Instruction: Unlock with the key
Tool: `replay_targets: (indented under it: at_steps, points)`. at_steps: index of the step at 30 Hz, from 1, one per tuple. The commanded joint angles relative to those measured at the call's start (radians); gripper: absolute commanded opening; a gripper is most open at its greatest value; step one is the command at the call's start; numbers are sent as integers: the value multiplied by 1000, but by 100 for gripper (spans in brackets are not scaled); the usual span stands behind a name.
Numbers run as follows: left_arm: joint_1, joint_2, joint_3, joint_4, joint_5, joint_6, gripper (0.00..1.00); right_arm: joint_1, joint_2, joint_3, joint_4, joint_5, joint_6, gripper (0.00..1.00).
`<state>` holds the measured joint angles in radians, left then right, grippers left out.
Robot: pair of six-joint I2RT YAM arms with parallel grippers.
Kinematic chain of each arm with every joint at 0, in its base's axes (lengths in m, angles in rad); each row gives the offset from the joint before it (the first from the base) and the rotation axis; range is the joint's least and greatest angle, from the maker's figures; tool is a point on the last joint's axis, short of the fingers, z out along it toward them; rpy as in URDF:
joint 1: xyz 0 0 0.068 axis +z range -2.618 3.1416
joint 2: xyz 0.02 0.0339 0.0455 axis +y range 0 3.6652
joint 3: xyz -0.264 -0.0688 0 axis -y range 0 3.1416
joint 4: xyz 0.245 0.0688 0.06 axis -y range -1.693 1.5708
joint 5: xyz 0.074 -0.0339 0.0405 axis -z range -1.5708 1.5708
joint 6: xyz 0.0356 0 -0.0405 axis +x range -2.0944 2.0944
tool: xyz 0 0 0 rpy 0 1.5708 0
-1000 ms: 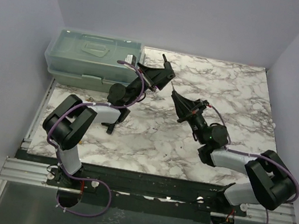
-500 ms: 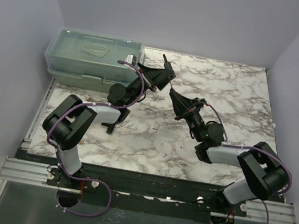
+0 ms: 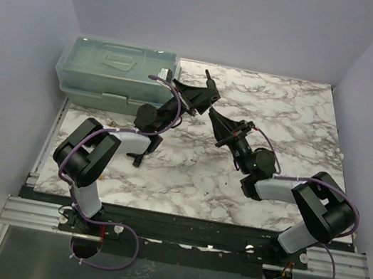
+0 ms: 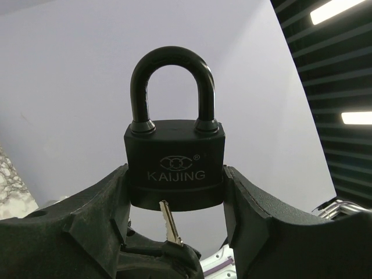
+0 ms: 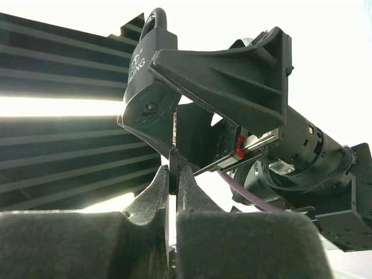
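Note:
My left gripper [image 3: 205, 94] is shut on a black padlock [image 4: 174, 165] marked KAIJING and holds it in the air, shackle pointing away from the wrist. My right gripper [image 3: 213, 119] is shut on the key's round black head [image 5: 173, 174]. The thin metal blade [image 4: 168, 224] points up at the padlock's underside. In the right wrist view the blade [image 5: 175, 131] stands just right of the round keyhole [image 5: 152, 107], with its tip at the lock's bottom face. I cannot tell whether the tip is inside the keyhole. The left gripper's fingers [image 5: 232, 75] show clamped on the lock body.
A pale green plastic box [image 3: 111, 72] with its lid shut stands at the back left of the marble table [image 3: 285, 113]. Both grippers meet above the table's middle back. Lilac walls close in the left, back and right sides.
My right gripper has moved to the left with the key, closing on the padlock. The left arm and the padlock have stayed still.

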<state>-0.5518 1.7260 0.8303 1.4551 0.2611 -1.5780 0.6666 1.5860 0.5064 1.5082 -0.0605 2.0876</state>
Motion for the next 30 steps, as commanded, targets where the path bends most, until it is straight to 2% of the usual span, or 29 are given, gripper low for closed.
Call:
replay_targets:
  at_steps: [1, 3, 8, 13, 16, 18, 22, 24, 27, 28, 30]
  points:
    - [5, -48, 27, 201, 13, 2, 0, 5, -9, 20, 255, -26, 153, 0]
    - [12, -46, 20, 201, 17, -7, 0, 5, -36, 3, 204, -91, 132, 0]
    - [35, -52, -36, 121, 31, -55, 0, 4, -159, -55, -95, -270, -17, 0]
    - [33, -111, -77, -158, 84, -22, 0, 4, -412, -110, -566, -363, -315, 0]
    - [24, -126, -120, -198, 93, -16, 0, 5, -600, -100, -898, -338, -498, 0]
    - [24, -129, -116, -322, 144, -18, 0, 5, -725, -74, -1070, -312, -614, 0]
    - [0, -131, -66, -628, 209, 38, 0, 4, -848, 100, -1545, -216, -916, 0]
    - [-29, -132, 2, -905, 206, 122, 0, 5, -878, 162, -1706, -161, -1039, 0]
    - [-90, -102, 174, -1436, 75, 303, 0, 5, -901, 214, -1839, -114, -1189, 0]
    - [-110, -85, 221, -1549, 27, 336, 0, 5, -903, 220, -1864, -113, -1237, 0]
    - [-132, -54, 254, -1645, -20, 355, 0, 5, -903, 213, -1884, -122, -1300, 0]
